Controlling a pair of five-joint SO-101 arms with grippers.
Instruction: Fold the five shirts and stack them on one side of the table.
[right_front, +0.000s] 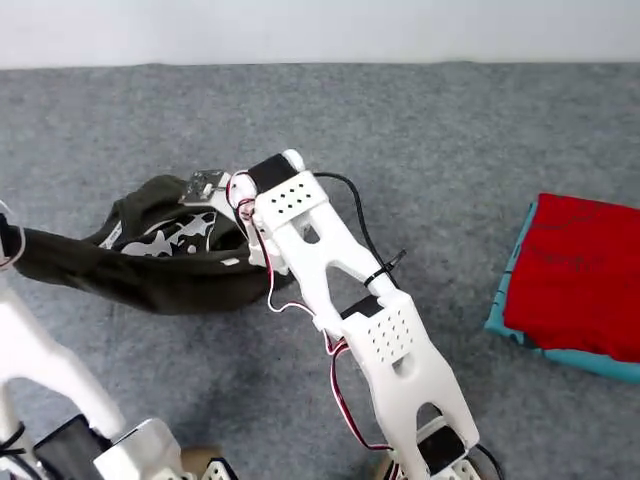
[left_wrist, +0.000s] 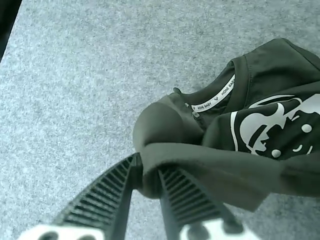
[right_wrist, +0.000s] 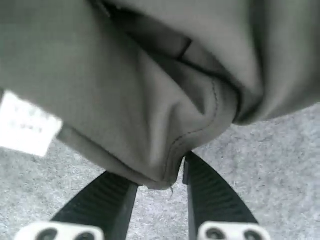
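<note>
Dark shirt (right_front: 170, 270) was limp matte knit, bunched into a sagging band across the left half of the table (right_front: 420, 130). Left gripper (left_wrist: 147, 186) was clamped on a rolled fold of it, with ribbed black fingers (left_wrist: 107, 192) on either side of the cloth. Right gripper (right_wrist: 160, 186) was partly open around a stitched hem edge, and the fabric bulged over its jaws, with a small white tag (right_wrist: 27, 125) sewn close by. Past the left grip was the collar (left_wrist: 240, 67) with a white neck label (left_wrist: 212, 97), then a white printed graphic (left_wrist: 270, 127). The table surface was grey, coarse and carpet-like. Well apart, at the right edge, a red shirt (right_front: 580, 275) lay folded flat and square on a teal shirt (right_front: 555, 352).
</note>
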